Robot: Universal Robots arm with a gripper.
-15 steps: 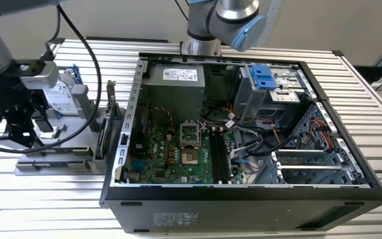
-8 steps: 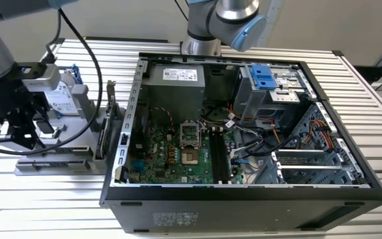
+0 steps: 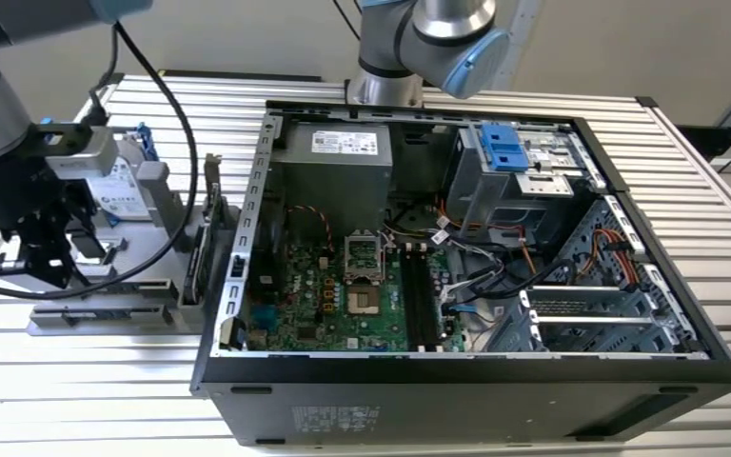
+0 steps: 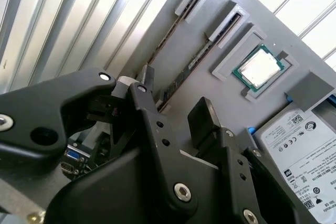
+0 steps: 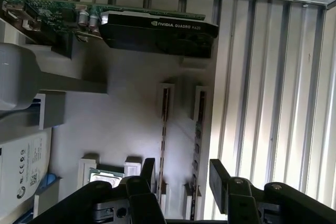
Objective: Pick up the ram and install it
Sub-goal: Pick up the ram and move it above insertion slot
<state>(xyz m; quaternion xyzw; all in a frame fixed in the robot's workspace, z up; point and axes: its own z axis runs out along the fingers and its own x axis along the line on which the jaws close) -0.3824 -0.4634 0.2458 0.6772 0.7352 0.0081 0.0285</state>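
Observation:
Two ram sticks stand on edge in slots of a grey parts holder. One ram stick runs toward the gap between my fingers; the other ram stick lies parallel beside it. My gripper is open above their near ends, apart from them, with nothing held. In the exterior view the gripper hangs over the holder, on that view's left of the open computer case. The black memory slots lie on the motherboard inside the case.
On the holder also sit a processor chip, a hard drive and an upright graphics card. A slatted metal table carries everything. Cables and drive cages crowd the case.

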